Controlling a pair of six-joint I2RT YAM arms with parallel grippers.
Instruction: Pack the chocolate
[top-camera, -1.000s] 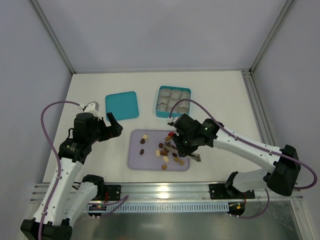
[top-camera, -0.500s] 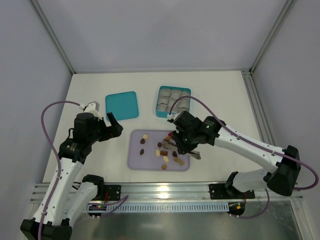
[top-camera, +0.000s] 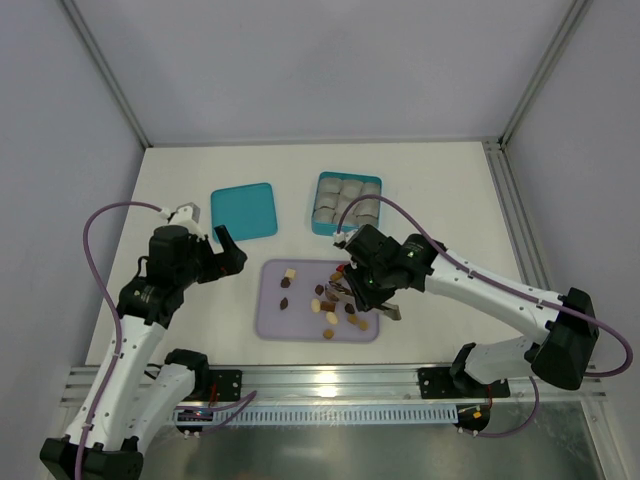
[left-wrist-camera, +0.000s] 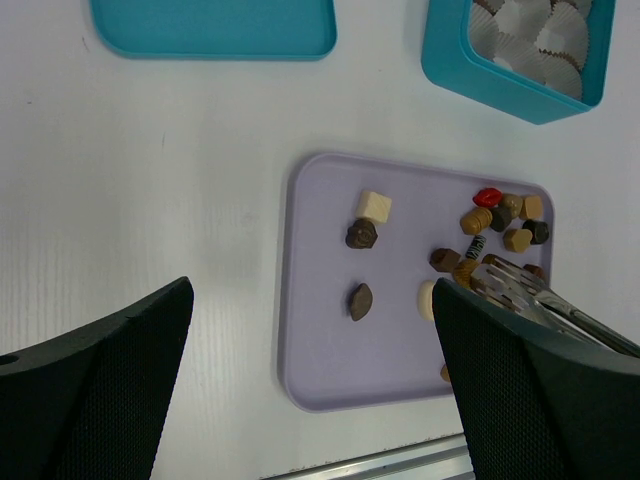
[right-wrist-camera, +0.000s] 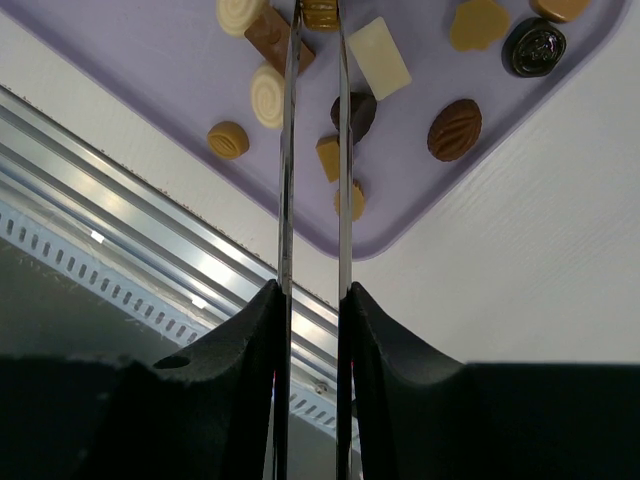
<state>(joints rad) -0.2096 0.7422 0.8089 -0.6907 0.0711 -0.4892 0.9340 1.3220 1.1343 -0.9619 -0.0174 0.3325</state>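
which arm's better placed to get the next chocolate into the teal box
Right: the right gripper is over the purple tray, fingers holding a pair of metal tongs, with the teal box just beyond. The left gripper hangs open, off the tray's left side.

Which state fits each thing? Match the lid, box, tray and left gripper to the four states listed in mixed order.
Things:
1. lid
2. box
3. tray
4. left gripper

States:
A. holds paper cups
B. open, holding nothing
C. carries loose chocolates
D. lies flat with nothing on it

Pairs: 1-D, 2-A, 3-C, 4-B
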